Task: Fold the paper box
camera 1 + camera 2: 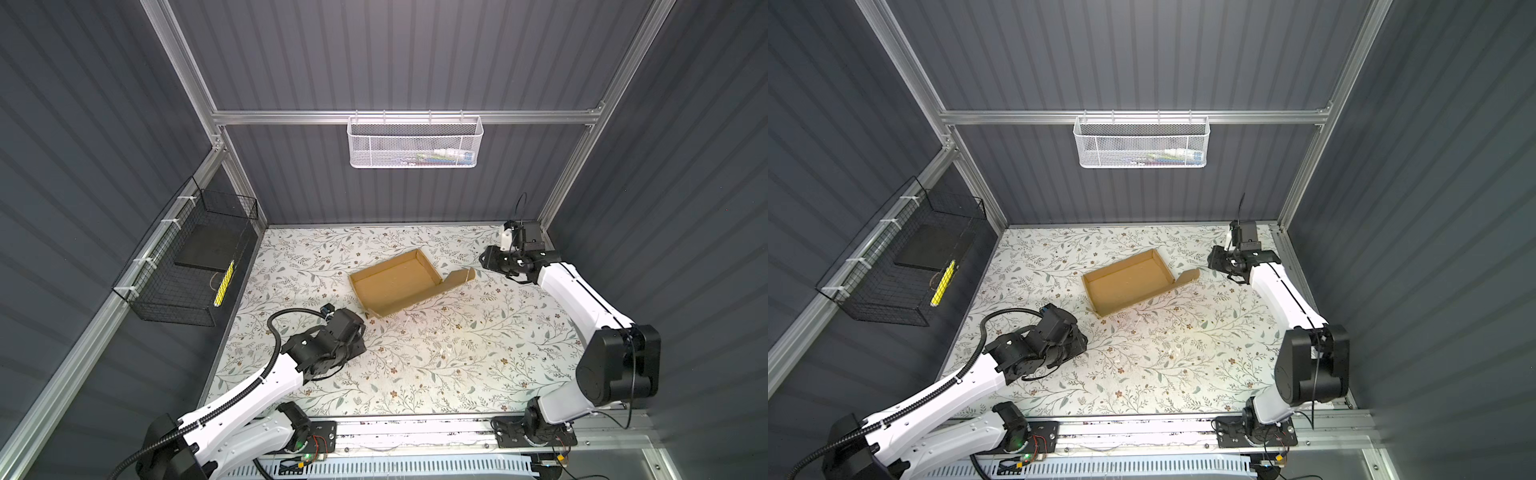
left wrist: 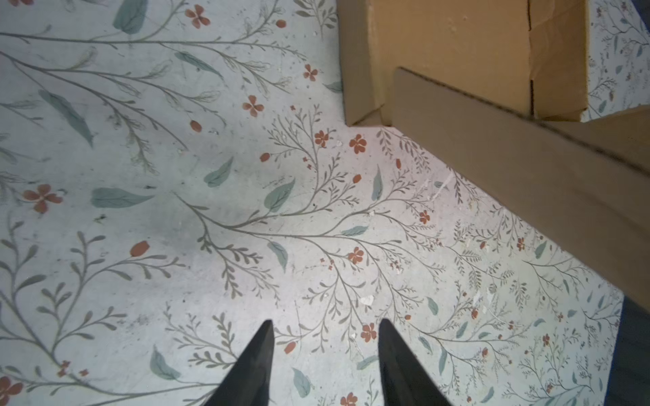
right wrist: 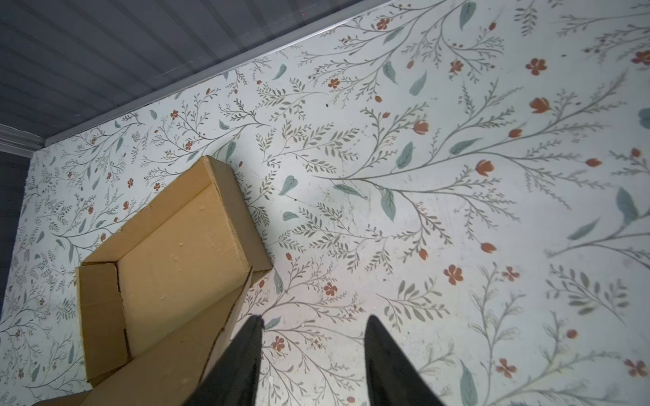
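Both top views looked down from high over the whole table point(image 1: 415, 365), wrist views sat close above it, both caught the paper box point(image 2: 450, 45).

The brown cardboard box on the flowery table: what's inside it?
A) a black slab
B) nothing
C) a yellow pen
B: the brown cardboard box shows only its own bare floor in both top views and the right wrist view.
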